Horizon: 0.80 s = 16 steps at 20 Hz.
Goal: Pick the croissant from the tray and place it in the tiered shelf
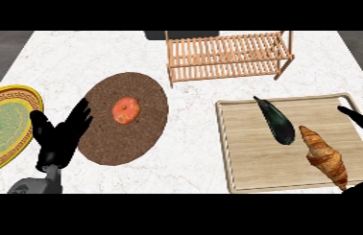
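At the wooden tray's (237, 147) right edge, the golden flaky croissant (325, 156) lies unheld beside a dark aubergine (275, 120). The right hand (350, 113) barely shows, its fingers unreadable. The left hand (60, 133) rests open-fingered, apparently idle; the slatted wooden tiered shelf (228, 53) waits.

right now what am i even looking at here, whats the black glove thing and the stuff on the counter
This is one picture, taken as if from a humanoid robot's head, looking steeply down at a marble counter. The black glove shape at lower left is the robot's left hand, open and resting, holding nothing. Of the right hand only dark fingertips show at the right edge, so its pose is unclear.

On the counter: a wooden tray holding a croissant and a dark eggplant, lying apart. Behind it stands a wooden tiered shelf. A round brown mat carries an orange fruit. A yellow and green plate sits at the far left. Nothing is being held.
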### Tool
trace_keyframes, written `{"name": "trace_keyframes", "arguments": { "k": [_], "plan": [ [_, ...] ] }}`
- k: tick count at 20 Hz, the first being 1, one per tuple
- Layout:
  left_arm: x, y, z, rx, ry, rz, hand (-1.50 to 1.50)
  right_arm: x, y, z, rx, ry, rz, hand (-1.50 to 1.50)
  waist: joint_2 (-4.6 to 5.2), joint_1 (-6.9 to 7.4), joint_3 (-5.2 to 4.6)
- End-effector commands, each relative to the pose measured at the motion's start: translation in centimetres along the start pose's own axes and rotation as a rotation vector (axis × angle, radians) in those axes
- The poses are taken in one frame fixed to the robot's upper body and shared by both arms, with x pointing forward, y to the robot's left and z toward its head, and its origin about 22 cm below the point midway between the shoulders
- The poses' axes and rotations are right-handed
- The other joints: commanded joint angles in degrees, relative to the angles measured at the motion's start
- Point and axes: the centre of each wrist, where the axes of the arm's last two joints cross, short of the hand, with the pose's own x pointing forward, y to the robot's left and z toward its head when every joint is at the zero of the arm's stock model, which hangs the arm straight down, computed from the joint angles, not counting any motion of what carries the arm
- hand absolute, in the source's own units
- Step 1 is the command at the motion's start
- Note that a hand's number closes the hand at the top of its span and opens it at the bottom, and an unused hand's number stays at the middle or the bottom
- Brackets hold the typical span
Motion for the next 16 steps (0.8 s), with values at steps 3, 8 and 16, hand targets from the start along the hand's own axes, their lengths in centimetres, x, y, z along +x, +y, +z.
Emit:
{"name": "trace_keyframes", "arguments": {
  "k": [3, 8, 16],
  "plan": [
    [-2.5, 0.2, -0.3, 0.025, 0.065, 0.000, 0.00, -0.6, 1.9, -2.6, -0.021, 0.037, 0.019, -1.50, 0.69, 0.38, -0.51],
    [-1.3, 0.0, -0.5, 0.020, 0.089, -0.008, 0.00, -1.5, 3.0, -2.2, -0.048, 0.081, 0.055, -1.50, 0.59, -0.04, -0.52],
    [-1.4, -0.2, 0.7, 0.000, 0.100, 0.003, 0.00, -2.8, 4.6, -4.8, -0.079, 0.047, 0.029, -1.50, 0.57, 0.37, -0.48]
  ]
}}
